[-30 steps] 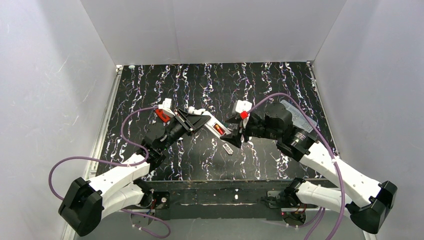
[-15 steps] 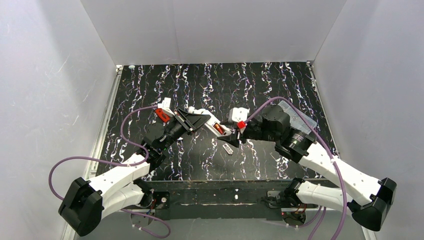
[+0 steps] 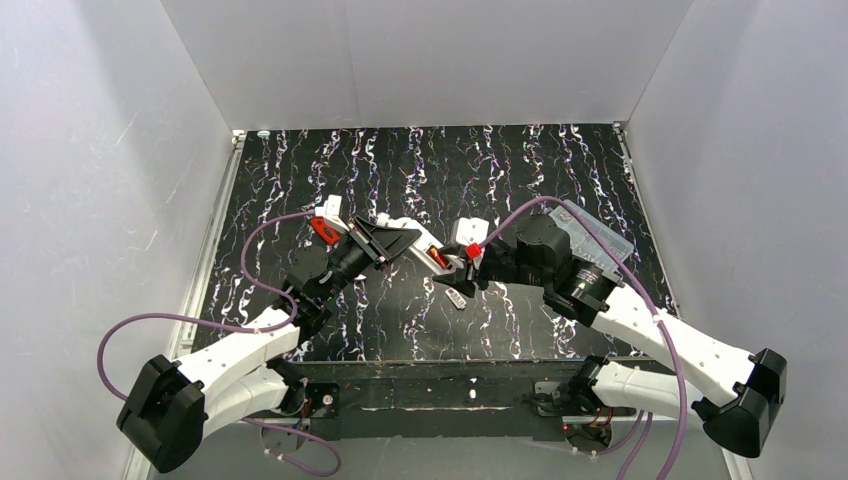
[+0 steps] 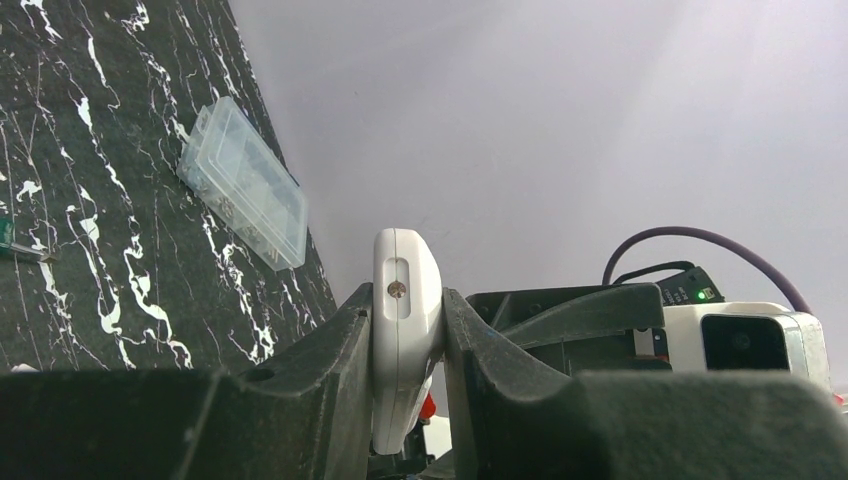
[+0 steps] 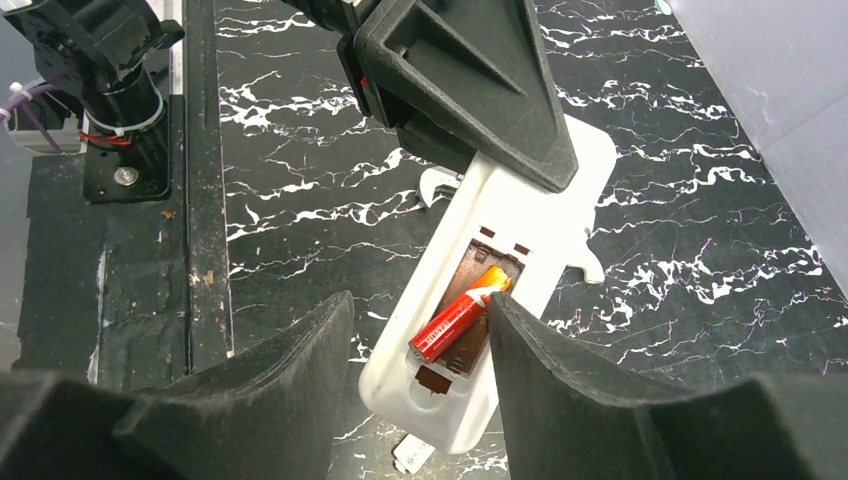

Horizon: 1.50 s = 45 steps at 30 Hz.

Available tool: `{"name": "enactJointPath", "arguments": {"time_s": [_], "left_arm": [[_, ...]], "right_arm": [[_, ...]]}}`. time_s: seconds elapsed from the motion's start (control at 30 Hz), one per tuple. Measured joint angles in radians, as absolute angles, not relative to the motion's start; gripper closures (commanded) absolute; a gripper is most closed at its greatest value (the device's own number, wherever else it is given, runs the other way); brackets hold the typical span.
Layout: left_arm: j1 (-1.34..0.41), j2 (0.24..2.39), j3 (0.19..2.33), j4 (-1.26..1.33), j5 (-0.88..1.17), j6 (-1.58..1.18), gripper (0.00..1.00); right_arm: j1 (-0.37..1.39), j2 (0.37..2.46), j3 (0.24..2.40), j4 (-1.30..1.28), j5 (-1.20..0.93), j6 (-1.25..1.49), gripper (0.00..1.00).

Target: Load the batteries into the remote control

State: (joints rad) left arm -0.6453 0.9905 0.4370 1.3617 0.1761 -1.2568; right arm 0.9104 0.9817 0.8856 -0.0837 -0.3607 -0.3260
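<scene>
**Top external view**
- Remote control [image 3: 428, 247]: white bar, held off the black marbled table [image 3: 400, 160], battery bay facing up.
- Left gripper [image 3: 408, 240]: clamped on the remote control's left end.
- Battery [image 3: 437, 258]: red-orange sliver in the bay, at the remote control's right end.
- Right gripper [image 3: 468, 270]: directly at the remote control's right end. Its finger gap is too small to judge from this view.
- Small whitish cover plate [image 3: 456, 298]: flat on the table, just beside and nearer than the remote control's right end.
- Clear plastic box [image 3: 598, 232]: well to the right of the remote control, partly behind the right arm.

**Left wrist view**
- Remote control [image 4: 405, 330]: seen end-on and upright, a small screw in its narrow face.
- Left gripper fingers [image 4: 310, 370]: pressed against both broad faces of the remote control.
- Clear plastic box [image 4: 243, 182]: lying on the table, beyond and left of the remote control.
- Green sliver at the frame's left edge [image 4: 5, 232]: possibly a screwdriver tip.

**Right wrist view**
- Right gripper [image 5: 418, 300]: fingers spread apart, one on each side of the battery, gripping nothing.
- Battery [image 5: 457, 318]: lying slantwise in the open bay, between the two fingers.
- Remote control [image 5: 545, 190]: far end gripped by the left gripper [image 5: 470, 90].
- Cover plate [image 5: 410, 455]: on the table, just below the remote control's near end.
</scene>
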Motion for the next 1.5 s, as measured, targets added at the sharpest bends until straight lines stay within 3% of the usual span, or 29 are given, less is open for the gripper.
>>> {"name": "enactJointPath", "arguments": {"time_s": [0.2, 0.53, 0.83, 1.5], "left_arm": [[-0.645, 0.989, 0.437, 1.359, 0.176, -1.256, 1.0], [-0.645, 0.989, 0.437, 1.359, 0.176, -1.257, 1.0], [-0.645, 0.989, 0.437, 1.355, 0.176, -1.257, 1.0], [-0.645, 0.989, 0.434, 1.348, 0.144, -1.305, 1.0]], "right_arm": [[0.91, 0.982, 0.884, -0.074, -0.342, -0.314, 0.42], [0.911, 0.982, 0.884, -0.072, -0.339, -0.31, 0.56], [0.911, 0.982, 0.873, -0.073, -0.339, -0.309, 0.61], [0.912, 1.004, 0.896, -0.07, -0.34, -0.31, 0.41]]}}
